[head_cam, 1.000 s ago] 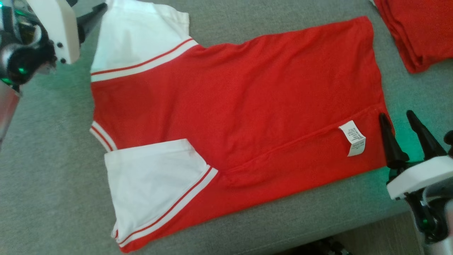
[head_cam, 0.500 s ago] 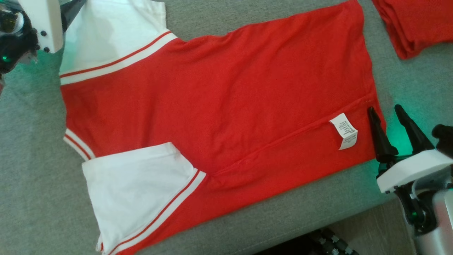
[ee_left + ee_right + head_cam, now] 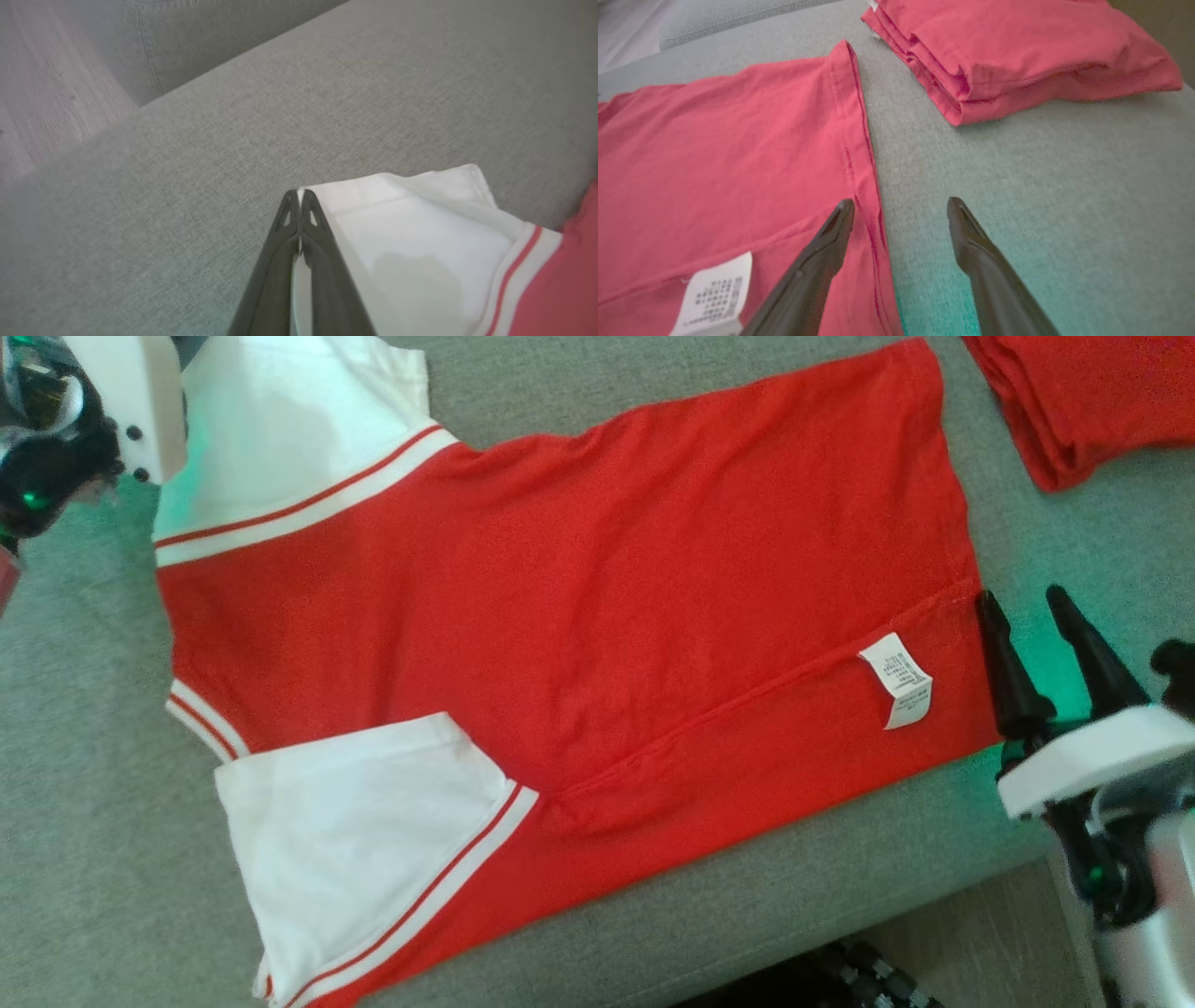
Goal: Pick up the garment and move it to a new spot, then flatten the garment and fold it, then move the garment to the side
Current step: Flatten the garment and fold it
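The garment [image 3: 579,588], a red shirt with white sleeves, lies spread flat on the grey cushion [image 3: 84,756]. My left gripper [image 3: 299,193] is shut on the corner of the far white sleeve [image 3: 420,224], with white cloth pinched between its fingers. In the head view its white housing [image 3: 131,401] sits at the upper left, over that sleeve. My right gripper [image 3: 1020,595] is open at the shirt's hem [image 3: 859,140]. One finger rests over the red cloth near the care label [image 3: 898,679], the other over bare cushion.
A folded stack of red cloth [image 3: 1092,401] lies at the far right, close beyond the hem. The cushion's front edge runs under the shirt's near side, with wooden floor [image 3: 990,943] below. Bare cushion stretches to the left.
My left gripper has shut on the white sleeve's corner. The head camera has shifted, sliding the whole scene left. The right gripper has crept slightly forward along the hem, still open.
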